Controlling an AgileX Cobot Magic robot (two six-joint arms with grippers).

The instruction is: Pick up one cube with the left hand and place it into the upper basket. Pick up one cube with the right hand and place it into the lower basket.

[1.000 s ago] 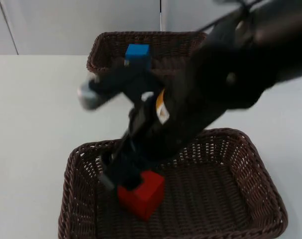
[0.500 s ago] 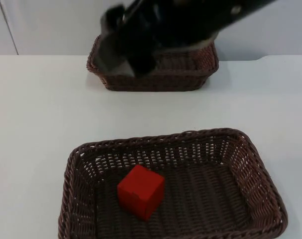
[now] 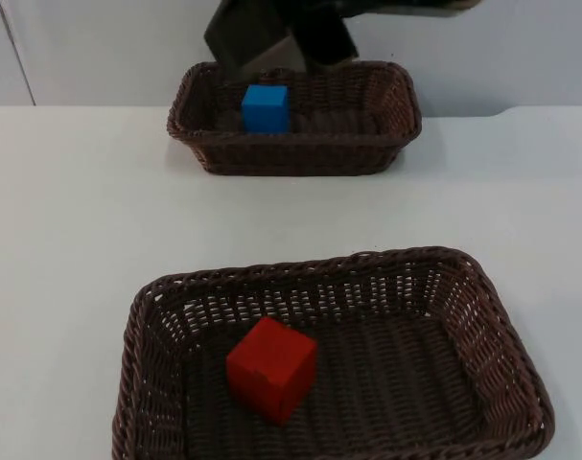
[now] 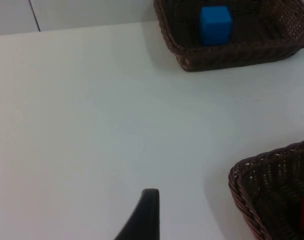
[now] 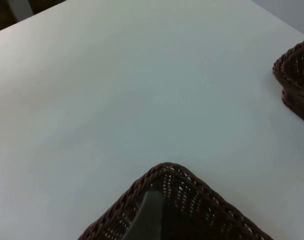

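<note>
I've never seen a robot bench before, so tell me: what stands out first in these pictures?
Two bright cubes against dark wicker catch the eye. A red cube lies in the left half of the near basket, and a blue cube sits in the far basket by the grey wall. Above the far basket, a dark arm reaches in from the picture's upper edge.

A laboratory-style test bench is suggested: a plain white table top (image 3: pixel 70 240) is bounded at its far edge by a bare grey partition wall (image 3: pixel 108 48) with a vertical seam. Only staged props are laid out on it, namely two dark wicker baskets (image 3: pixel 291 144) (image 3: pixel 501 355), a blue cube (image 3: pixel 265 107) and a red cube (image 3: pixel 271 369). No household or shop furnishing is seen.
</note>
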